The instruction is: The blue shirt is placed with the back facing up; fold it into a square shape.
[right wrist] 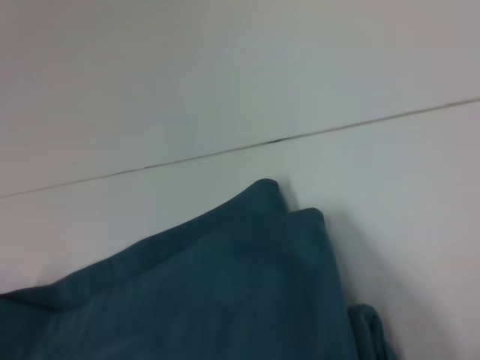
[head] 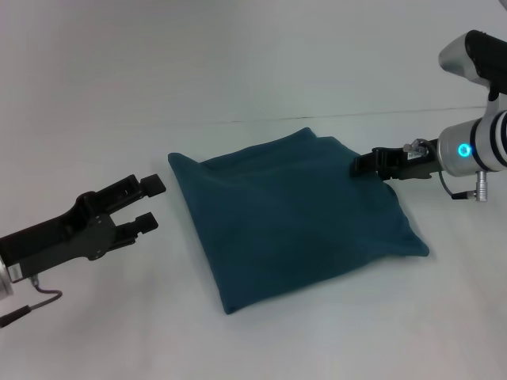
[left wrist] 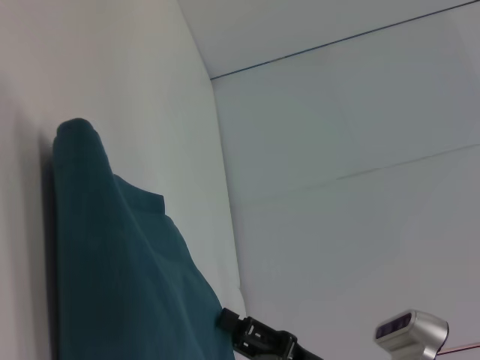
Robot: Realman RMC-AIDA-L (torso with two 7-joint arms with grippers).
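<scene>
Nearest the head camera, the left hand (head: pixel 150 203) hangs just off the near-left edge of the blue shirt (head: pixel 293 218), its two black fingers (head: pixel 153 184) spread apart with nothing between them and no contact with the cloth. On the opposite side of the shirt, the right hand (head: pixel 366 165) reaches in low at the far-right edge, its dark tip touching or lying right against the fabric there; whether its fingers are parted or pinched on the cloth cannot be told. The shirt itself lies folded into a rough square on the white counter (head: pixel 95 332), plain dark teal side up, with layered edges showing along its far side and a slightly puffed near-right corner. From the right wrist view, two stacked folded corners of the shirt (right wrist: pixel 225 292) rest flat on the counter (right wrist: pixel 405 187). The left wrist view shows the shirt (left wrist: pixel 112 270) edge-on, with the right hand (left wrist: pixel 229 322) at its far side.
</scene>
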